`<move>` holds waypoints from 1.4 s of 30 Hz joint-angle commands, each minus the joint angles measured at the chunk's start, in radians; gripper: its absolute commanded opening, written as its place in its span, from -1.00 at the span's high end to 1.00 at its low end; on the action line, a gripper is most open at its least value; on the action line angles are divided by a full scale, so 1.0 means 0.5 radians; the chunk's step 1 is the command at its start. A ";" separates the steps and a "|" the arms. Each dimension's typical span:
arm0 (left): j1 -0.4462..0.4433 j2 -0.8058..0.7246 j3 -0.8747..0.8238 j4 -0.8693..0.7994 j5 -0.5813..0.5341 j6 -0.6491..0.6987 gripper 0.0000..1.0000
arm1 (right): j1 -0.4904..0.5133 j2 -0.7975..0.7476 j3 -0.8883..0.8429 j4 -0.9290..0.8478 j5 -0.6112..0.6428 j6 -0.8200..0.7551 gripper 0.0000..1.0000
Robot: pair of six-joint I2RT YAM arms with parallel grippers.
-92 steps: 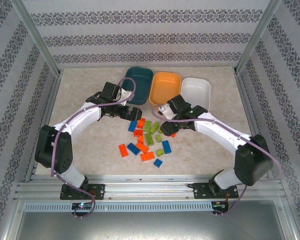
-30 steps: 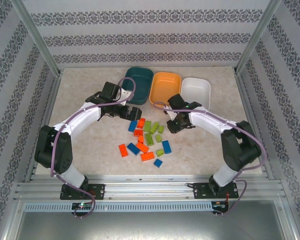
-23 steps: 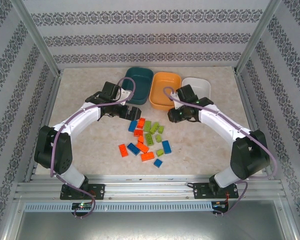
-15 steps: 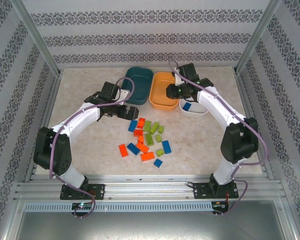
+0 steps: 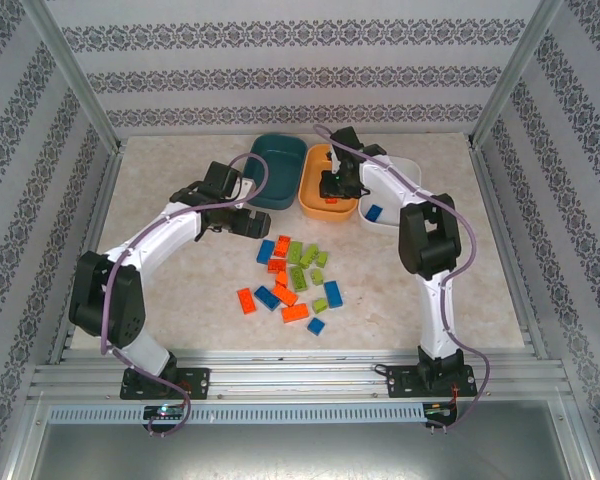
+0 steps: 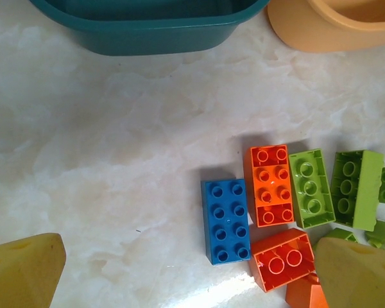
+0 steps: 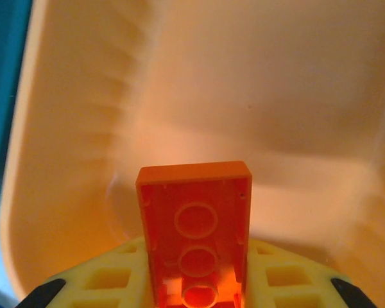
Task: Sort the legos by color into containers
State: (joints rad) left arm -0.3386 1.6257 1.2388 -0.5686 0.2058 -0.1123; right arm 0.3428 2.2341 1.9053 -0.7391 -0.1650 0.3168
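Orange brick, hollow underside to the wrist camera, is pinched between the nearly closed jaws of the right gripper. That gripper hangs low over the orange tray, toward its near-right part, and the brick is not yet let go. The tray floor beyond it looks bare.

Sorting has barely begun, by my reading. One blue brick lies in the white tray, at its near-left corner. I can make out nothing inside the teal tray, the leftmost of the three along the far side. So one brick is placed and a second is about to be, if the right gripper lets go where it is.

Most of the work is left. The pile sits in the middle of the table, near of the trays, and counts well over a dozen bricks: orange, blue and lime green mixed and mostly touching. A few lie a little apart on its near-left side.

The left gripper hovers at the pile's far-left edge, jaws spread wide and holding nothing. Its yellow pads stand at the two near corners of the wrist view, with blue, orange and green bricks on the table between them.

Green appears to fall to the teal tray, though nothing yet confirms it.
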 commanded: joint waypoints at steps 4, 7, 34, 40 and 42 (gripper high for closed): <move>0.013 0.102 0.078 -0.108 0.091 -0.005 -0.93 | 0.013 0.078 0.137 -0.080 0.026 0.017 0.30; 0.012 0.105 0.078 -0.102 0.123 0.000 -0.93 | 0.011 0.082 0.170 -0.106 0.020 0.006 0.13; 0.009 0.071 0.069 -0.078 0.226 -0.003 -0.94 | 0.013 -1.404 -1.390 0.059 -0.029 -0.029 -0.10; 0.009 0.077 0.066 -0.069 0.271 0.007 -0.95 | 0.242 -1.402 -1.600 0.172 -0.216 -0.005 -0.11; 0.011 0.084 0.066 -0.072 0.276 0.004 -0.95 | 0.298 -1.378 -1.636 0.183 -0.197 0.016 -0.11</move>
State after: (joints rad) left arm -0.3386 1.6787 1.2507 -0.5911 0.3222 -0.1123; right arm 0.4660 1.5455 1.1145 -0.6746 -0.2276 0.3115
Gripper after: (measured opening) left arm 0.974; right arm 0.555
